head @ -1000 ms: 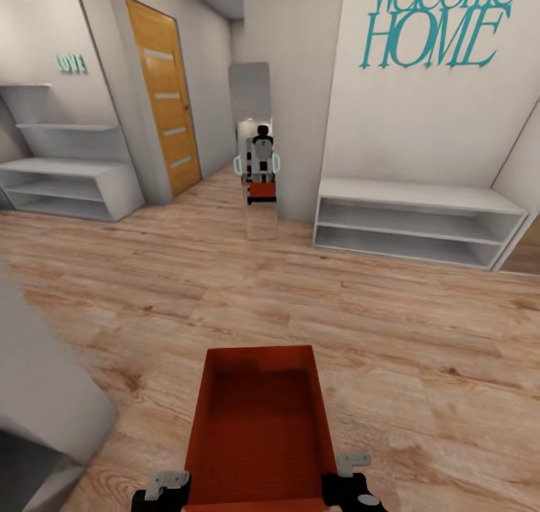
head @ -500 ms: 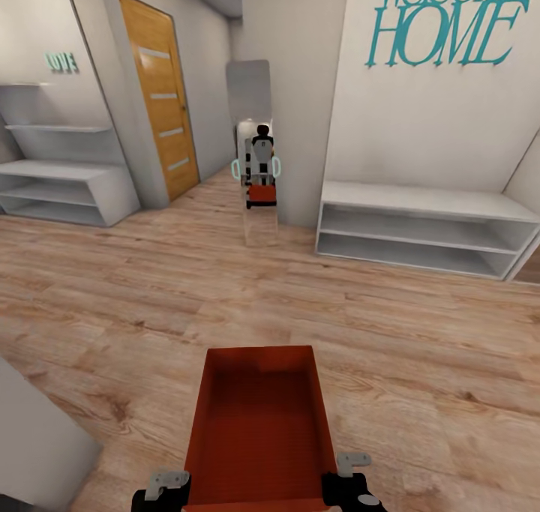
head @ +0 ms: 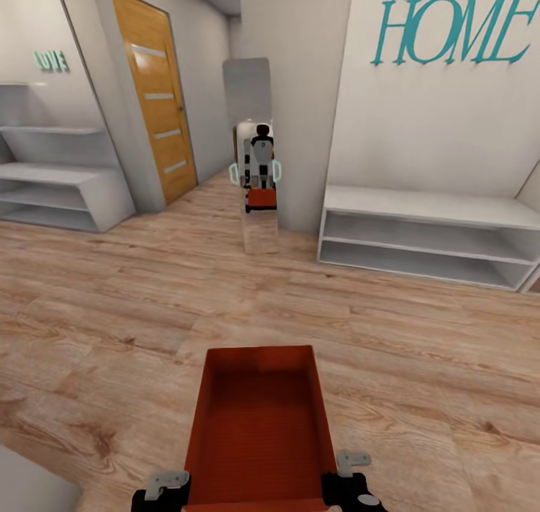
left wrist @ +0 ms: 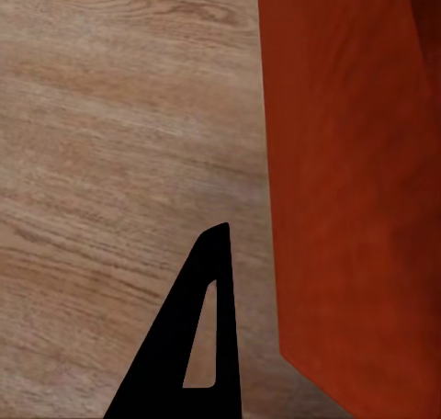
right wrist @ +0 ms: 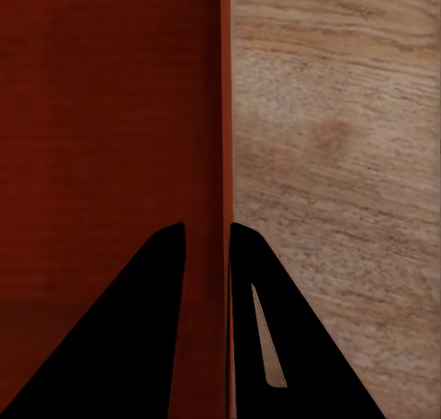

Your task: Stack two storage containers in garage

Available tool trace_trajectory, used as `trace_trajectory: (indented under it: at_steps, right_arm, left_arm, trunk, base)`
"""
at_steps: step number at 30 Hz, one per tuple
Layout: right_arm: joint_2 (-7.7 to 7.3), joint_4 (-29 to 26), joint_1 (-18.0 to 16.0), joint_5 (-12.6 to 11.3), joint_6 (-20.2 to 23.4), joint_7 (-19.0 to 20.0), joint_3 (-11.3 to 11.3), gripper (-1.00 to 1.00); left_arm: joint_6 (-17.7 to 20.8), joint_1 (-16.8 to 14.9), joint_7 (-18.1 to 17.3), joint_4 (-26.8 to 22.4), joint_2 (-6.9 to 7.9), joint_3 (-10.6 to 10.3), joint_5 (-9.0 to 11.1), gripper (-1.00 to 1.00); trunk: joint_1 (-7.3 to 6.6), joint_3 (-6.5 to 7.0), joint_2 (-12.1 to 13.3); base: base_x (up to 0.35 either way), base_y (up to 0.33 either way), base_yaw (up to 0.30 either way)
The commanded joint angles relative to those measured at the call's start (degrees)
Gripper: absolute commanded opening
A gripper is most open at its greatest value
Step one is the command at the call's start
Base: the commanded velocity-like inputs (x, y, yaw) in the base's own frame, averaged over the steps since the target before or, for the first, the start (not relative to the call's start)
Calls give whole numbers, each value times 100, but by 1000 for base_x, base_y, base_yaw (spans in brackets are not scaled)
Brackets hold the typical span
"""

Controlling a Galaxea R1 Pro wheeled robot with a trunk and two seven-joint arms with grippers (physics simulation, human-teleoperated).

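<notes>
Storage container (head: 260, 429), orange-red and open-topped, is carried low in front of the robot above the wood-plank floor (head: 420, 347), held at its near end by both arms. In the right wrist view the right gripper (right wrist: 208, 244) has its two black fingers (right wrist: 147, 345) narrowed onto the container's thin side wall, one finger inside the bin and one outside, the wall pinched between them. In the left wrist view the left gripper (left wrist: 241, 254) shows one black finger (left wrist: 197, 336) just beside the outer face of the container's wall; the other finger is out of sight, so whether its jaws are clamped cannot be told. From the head view both grippers sit at the container's near corners, the left gripper (head: 163, 489) on one side and the right gripper (head: 351, 486) on the other.

Ahead, a tall mirror (head: 251, 160) leans at a wall corner and reflects the robot with the red bin. A wooden door (head: 154, 100) stands to its left, low white shelving (head: 427, 235) to its right under teal "HOME" lettering (head: 457, 28), and more white shelves (head: 52, 175) at far left.
</notes>
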Motion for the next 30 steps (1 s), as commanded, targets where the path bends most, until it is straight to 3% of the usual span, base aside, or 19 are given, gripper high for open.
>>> trace_trajectory:
  at_steps: [1, 15, 30]
  right_arm:
    - [1, 0, -5, 9, -16, -33, -30, -100]
    - [1, 0, -5, 9, -16, -33, -30, -100]
    - [1, 0, -5, 9, -16, -33, -28, -100]
  left_arm:
    - [-16, -2, 6, 6, 1, 45, 17, -100]
    - [-17, -3, 6, 6, 0, 44, 20, -100]
    - [-17, -2, 6, 6, 0, 43, 20, -100]
  trunk:
    - [3, -4, -2]
    - [3, -4, -2]
    - [3, -4, -2]
  base:
    - [347, 0, 0]
    - [346, 0, 10]
    - [347, 0, 162]
